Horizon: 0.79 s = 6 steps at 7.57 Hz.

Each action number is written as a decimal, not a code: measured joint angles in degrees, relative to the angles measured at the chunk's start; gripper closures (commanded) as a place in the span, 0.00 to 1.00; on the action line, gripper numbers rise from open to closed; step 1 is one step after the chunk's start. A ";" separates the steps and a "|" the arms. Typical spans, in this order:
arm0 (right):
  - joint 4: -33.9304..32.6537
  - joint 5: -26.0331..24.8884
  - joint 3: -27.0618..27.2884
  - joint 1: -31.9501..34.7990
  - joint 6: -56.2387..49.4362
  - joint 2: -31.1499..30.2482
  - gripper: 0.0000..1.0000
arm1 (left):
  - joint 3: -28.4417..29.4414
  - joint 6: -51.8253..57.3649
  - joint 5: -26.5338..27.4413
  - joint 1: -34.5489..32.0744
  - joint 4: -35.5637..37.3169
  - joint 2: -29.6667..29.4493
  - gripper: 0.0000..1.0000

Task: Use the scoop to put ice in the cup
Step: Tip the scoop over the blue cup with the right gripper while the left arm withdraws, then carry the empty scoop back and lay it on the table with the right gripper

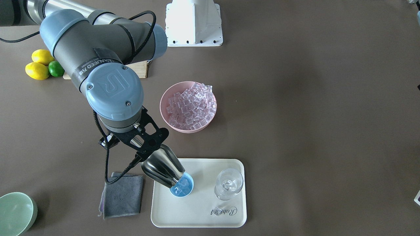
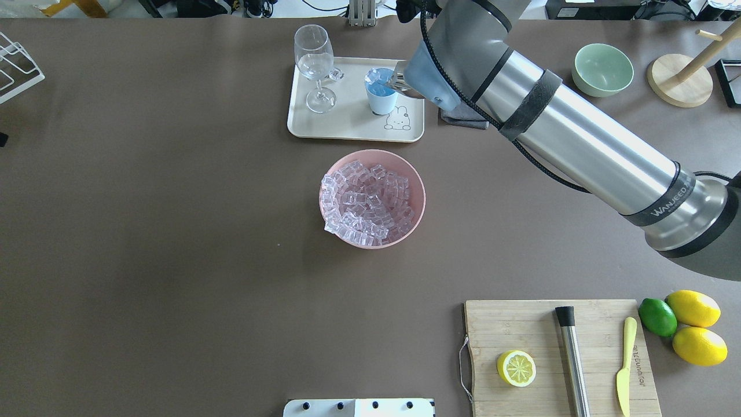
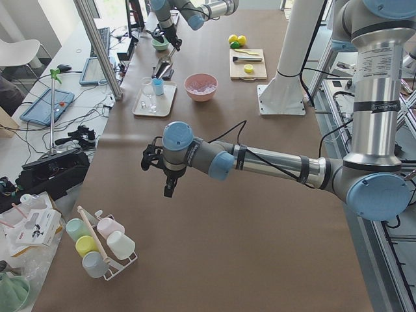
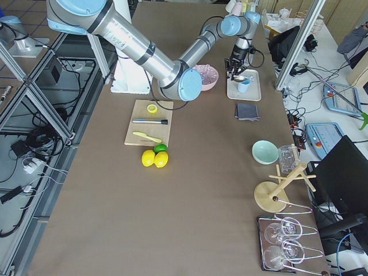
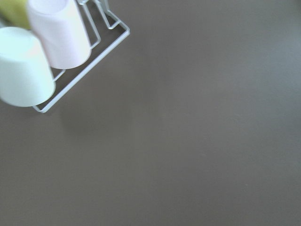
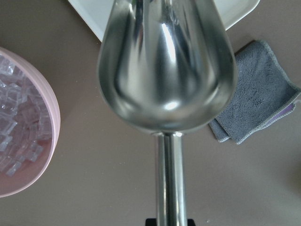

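Note:
My right gripper (image 1: pixel 141 148) is shut on the rod handle of the steel scoop (image 1: pixel 163 167). The scoop is tipped mouth-down, its lip at the rim of the light-blue cup (image 1: pixel 182 189). The cup stands on the white tray (image 1: pixel 197 213) and holds a few cubes of ice (image 2: pixel 379 76). The right wrist view shows the scoop's trough (image 6: pixel 164 70) from behind. More ice (image 1: pixel 192 105) fills the pink bowl (image 1: pixel 165 113). My left gripper (image 3: pixel 169 190) hangs over bare table far from the tray; it is open.
A stemmed glass (image 1: pixel 228 183) and a loose cube (image 1: pixel 216 211) are on the tray. A grey cloth (image 1: pixel 123 195) lies beside the tray, and a pale green bowl (image 1: pixel 14 213) beyond it. A cutting board (image 2: pixel 521 330) holds a lemon half, a steel cylinder and a knife. A cup rack (image 5: pixel 42 56) stands near my left gripper.

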 measured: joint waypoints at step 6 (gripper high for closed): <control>-1.91 0.46 36.41 5.51 1.43 -30.27 1.00 | 3.24 5.02 2.25 -6.43 0.13 1.74 0.01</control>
